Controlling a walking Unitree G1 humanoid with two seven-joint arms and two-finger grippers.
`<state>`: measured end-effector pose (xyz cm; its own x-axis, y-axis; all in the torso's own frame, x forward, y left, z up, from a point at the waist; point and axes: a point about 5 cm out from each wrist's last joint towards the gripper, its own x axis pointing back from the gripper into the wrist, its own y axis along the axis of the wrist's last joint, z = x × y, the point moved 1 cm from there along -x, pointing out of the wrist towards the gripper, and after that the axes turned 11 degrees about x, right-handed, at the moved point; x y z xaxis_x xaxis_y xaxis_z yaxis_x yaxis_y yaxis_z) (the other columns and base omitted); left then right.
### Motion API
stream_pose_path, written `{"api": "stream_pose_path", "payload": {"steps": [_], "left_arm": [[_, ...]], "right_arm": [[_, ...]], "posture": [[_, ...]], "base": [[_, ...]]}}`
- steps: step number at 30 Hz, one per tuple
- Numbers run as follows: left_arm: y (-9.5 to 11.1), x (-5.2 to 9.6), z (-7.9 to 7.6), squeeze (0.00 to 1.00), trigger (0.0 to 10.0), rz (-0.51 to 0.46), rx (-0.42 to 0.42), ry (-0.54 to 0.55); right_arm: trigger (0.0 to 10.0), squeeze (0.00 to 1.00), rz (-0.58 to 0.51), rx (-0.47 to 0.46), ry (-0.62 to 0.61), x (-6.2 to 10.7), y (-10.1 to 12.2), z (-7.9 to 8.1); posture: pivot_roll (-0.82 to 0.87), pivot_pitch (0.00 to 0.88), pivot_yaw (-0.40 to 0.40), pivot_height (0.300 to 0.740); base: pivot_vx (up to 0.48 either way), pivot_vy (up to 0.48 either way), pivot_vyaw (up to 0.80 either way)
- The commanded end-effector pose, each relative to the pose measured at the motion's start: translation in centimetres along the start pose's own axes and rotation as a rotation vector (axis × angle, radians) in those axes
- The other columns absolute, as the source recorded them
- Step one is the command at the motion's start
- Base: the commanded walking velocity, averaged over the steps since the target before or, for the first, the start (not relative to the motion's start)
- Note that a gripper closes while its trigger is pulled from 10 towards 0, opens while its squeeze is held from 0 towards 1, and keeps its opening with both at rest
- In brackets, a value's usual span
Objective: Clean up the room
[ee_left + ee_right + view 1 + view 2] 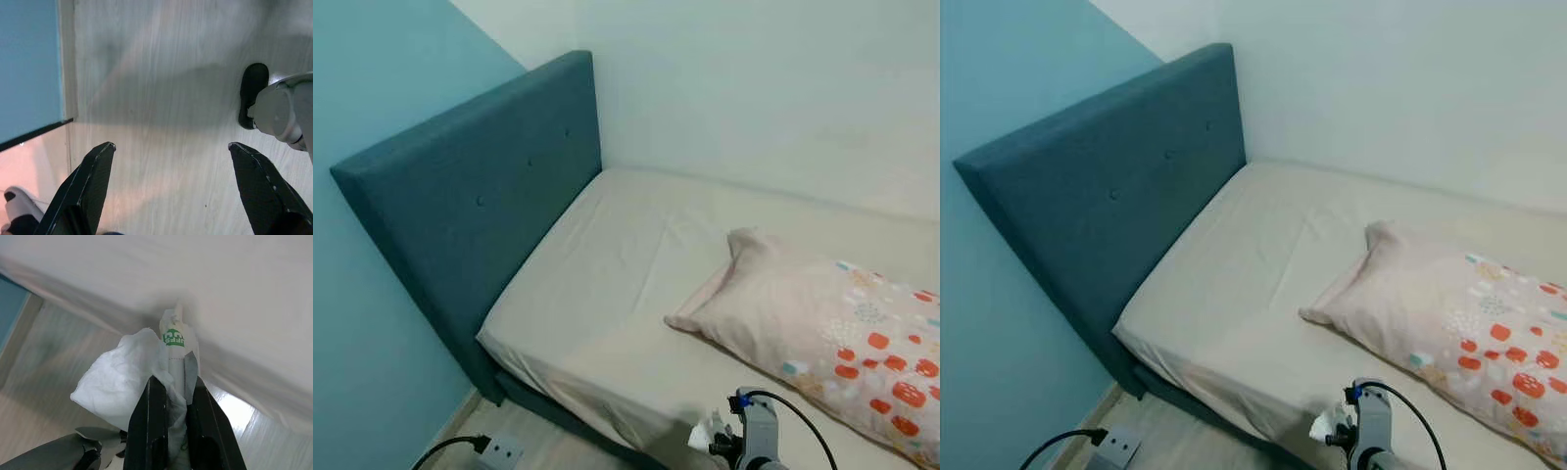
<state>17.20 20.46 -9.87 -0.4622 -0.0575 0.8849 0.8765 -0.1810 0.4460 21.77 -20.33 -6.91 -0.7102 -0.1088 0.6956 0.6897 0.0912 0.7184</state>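
Left eye view: the bed (607,284), its teal headboard (470,196) at far left, spans the scene, with a patterned pillow (832,333) lying at right, long axis running right and nearer. At the near edge the right gripper (171,382) is clamped on crumpled white rubbish (117,382), a tissue with a green-printed wrapper, held upright just off the mattress side. The left gripper (171,186) hangs over the floor (161,73), fingers spread, empty. Binning likely comes next.

Teal headboard (480,215), cream sheet (607,284), pink pillow (832,333) (orange-spotted), white tissue (117,382)
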Motion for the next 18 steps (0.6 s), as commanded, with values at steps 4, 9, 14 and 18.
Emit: {"api": "stream_pose_path", "payload": {"steps": [4, 9, 14, 18], "left_arm": [[-0.4, 0.0, -0.2, 0.00, 10.0, 0.014, 0.002, -0.005], [-0.2, 0.0, -0.2, 0.00, 10.0, 0.008, -0.007, -0.008], [-0.2, 0.0, -0.2, 0.00, 10.0, 0.008, -0.005, -0.010], [-0.3, 0.0, -0.1, 0.00, 10.0, 0.011, -0.006, -0.009]], "right_arm": [[10.0, 0.00, -0.002, -0.017, 0.013, 0.1, -0.3, 0.1], [10.0, 0.00, -0.029, -0.015, 0.031, -0.2, 0.6, 0.3], [10.0, 0.00, -0.039, -0.008, 0.041, -0.3, 0.9, 0.5], [10.0, 0.00, -0.046, -0.006, 0.048, -0.4, 1.1, 0.6]], "posture": [[0.03, 0.000, 0.026, 0.740], [0.03, 0.000, 0.027, 0.740], [0.03, 0.000, 0.027, 0.740], [0.04, 0.000, 0.028, 0.740]], "base": [[-0.070, 0.000, 0.51], [0.000, 0.000, 0.51], [0.000, 0.000, 0.51], [0.000, 0.000, 0.51]]}}
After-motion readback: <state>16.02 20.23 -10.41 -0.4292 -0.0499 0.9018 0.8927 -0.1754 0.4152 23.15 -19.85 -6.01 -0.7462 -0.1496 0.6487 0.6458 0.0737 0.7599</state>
